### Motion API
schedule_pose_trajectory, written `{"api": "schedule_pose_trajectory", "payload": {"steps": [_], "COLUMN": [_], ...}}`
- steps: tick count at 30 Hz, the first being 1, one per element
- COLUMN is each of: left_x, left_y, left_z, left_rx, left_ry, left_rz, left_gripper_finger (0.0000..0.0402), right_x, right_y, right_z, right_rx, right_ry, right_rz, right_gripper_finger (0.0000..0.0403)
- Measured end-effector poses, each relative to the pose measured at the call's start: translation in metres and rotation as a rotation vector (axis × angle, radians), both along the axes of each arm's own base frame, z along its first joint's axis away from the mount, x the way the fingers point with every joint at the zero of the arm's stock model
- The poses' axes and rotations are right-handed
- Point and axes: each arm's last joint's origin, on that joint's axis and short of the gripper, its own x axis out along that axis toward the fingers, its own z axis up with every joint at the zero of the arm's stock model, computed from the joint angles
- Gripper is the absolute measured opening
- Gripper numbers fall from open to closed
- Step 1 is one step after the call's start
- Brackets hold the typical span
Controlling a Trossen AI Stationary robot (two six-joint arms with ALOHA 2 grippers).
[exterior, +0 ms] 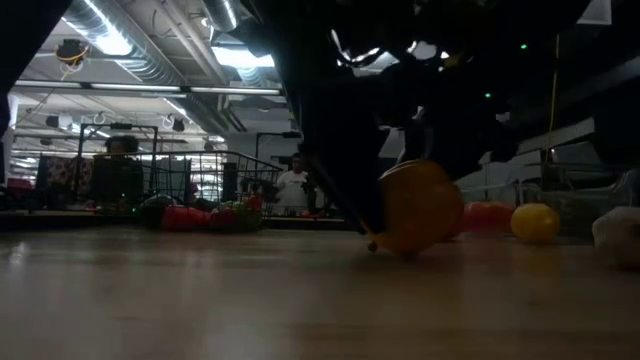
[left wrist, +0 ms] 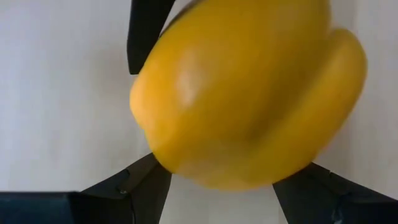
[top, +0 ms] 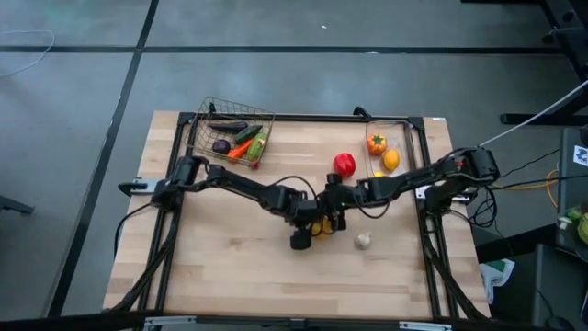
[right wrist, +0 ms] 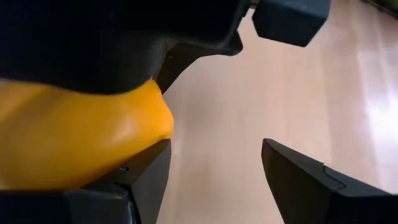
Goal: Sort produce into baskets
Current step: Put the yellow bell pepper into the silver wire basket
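Note:
A yellow bell pepper (left wrist: pixel 242 93) sits at the table's middle, and my left gripper (top: pixel 308 232) is shut on it. In the low view the pepper (exterior: pixel 420 205) is right at the tabletop, its stem (exterior: pixel 372 243) pointing down and sideways. My right gripper (right wrist: pixel 214 168) stands open close beside the pepper (right wrist: pixel 74 143), with only bare table between its fingers. A red pepper (top: pixel 344 165) and a white garlic bulb (top: pixel 364 241) lie on the table. The wire basket (top: pixel 204 138) and the clear bin (top: pixel 404 129) stand at the far edge. My left gripper pinches the yellow pepper by two opposite sides (left wrist: pixel 163 167) between its two fingers (left wrist: pixel 134 190), coming steeply from above. The pepper bulges out past the fingers. Whether its underside (exterior: pixel 405 250) rests on the table or hangs just clear, I cannot tell. My right gripper has one finger (right wrist: pixel 146 177) right against the pepper's side (right wrist: pixel 158 127); I cannot tell whether they touch.
The wire basket holds an eggplant (top: pixel 228 126), a cucumber (top: pixel 246 134) and a carrot (top: pixel 239 151). The clear bin holds an orange tomato (top: pixel 377 143) and a lemon (top: pixel 390 160). Both arms cross at the table's middle. Bare wood lies toward the near edge.

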Motion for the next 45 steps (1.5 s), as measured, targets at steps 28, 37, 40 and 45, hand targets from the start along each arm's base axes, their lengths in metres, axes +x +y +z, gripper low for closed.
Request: {"api": "schedule_pose_trajectory", "payload": {"steps": [28, 37, 40, 45], "left_x": [-0.012, -0.014, -0.014, -0.014], "left_y": [0.097, 0.098, 0.098, 0.098], "left_z": [0.021, 0.021, 0.021, 0.021], "left_rx": [0.186, 0.204, 0.202, 0.198], "left_ry": [0.05, 0.08, 0.079, 0.078], "left_rz": [0.026, -0.004, -0.005, -0.005], "left_gripper_finger": [0.0255, 0.0255, 0.0255, 0.0255], "right_x": [0.005, 0.002, 0.002, -0.001], "right_y": [-0.089, -0.092, -0.092, -0.091], "right_z": [0.01, 0.008, 0.007, 0.005], "right_rx": [-0.099, -0.112, -0.112, -0.113], "right_ry": [-0.1, -0.06, -0.052, -0.014], "right_rz": [-0.243, -0.235, -0.235, -0.232], "right_gripper_finger": [0.0253, 0.0253, 0.0253, 0.0253]}}
